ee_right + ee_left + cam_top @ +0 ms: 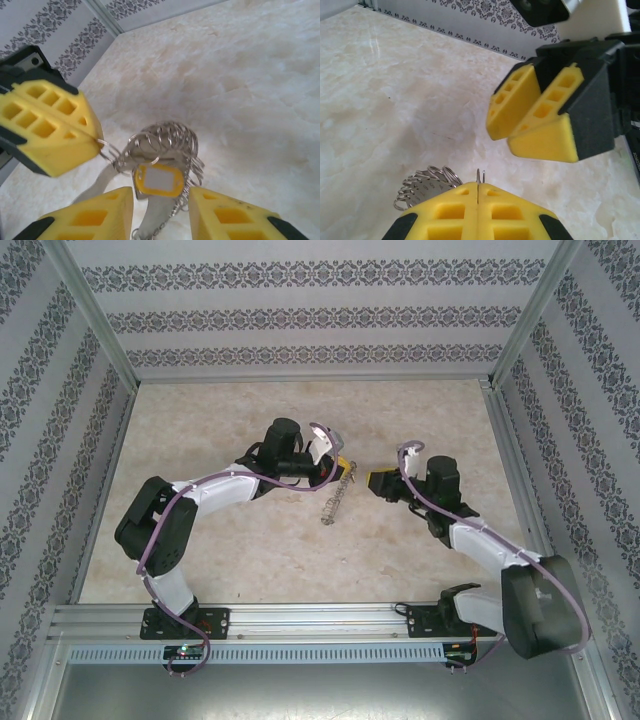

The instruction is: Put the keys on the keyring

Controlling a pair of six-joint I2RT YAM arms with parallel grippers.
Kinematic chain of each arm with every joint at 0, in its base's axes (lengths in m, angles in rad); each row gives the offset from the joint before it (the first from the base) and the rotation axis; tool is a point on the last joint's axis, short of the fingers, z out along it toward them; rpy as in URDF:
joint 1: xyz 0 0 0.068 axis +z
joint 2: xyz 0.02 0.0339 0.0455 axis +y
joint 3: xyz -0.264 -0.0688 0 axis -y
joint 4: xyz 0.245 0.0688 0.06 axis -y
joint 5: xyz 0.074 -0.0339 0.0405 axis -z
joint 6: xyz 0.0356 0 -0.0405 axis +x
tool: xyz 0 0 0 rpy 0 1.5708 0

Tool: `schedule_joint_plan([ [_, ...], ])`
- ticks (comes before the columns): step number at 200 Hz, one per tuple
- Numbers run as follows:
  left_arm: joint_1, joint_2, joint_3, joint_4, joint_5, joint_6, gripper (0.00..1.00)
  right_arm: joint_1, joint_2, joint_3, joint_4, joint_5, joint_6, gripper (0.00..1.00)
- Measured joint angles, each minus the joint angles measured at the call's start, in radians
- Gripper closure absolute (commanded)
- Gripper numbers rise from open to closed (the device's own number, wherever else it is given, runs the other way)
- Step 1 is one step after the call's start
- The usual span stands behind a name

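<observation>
The keyring (167,137), a thin metal hoop fringed with small silver rings, hangs over the table. My left gripper (478,186) is shut on its wire, which pokes out between the pressed fingertips; the silver bunch (422,184) sits to their left. In the right wrist view the left gripper (97,142) pinches the hoop's left end. The tag (159,180) with the yellow frame hangs against the bunch, a small loop crossing its top. My right gripper (160,202) is open, one finger on each side of that tag, not touching it. From above, the keyring (335,500) dangles between left gripper (338,465) and right gripper (378,483).
The pale marble-look tabletop (250,560) lies below. Patterned walls and metal frame posts (515,330) close in the back and sides. A small chain (170,235) hangs under the ring bunch.
</observation>
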Motion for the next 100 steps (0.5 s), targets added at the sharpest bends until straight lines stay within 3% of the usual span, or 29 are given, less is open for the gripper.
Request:
schedule_joint_plan([
  [100,0.0,0.0,0.0,0.0,0.027,0.0,1.0,0.003,0.133,0.044,0.136,-0.165,0.019,0.71],
])
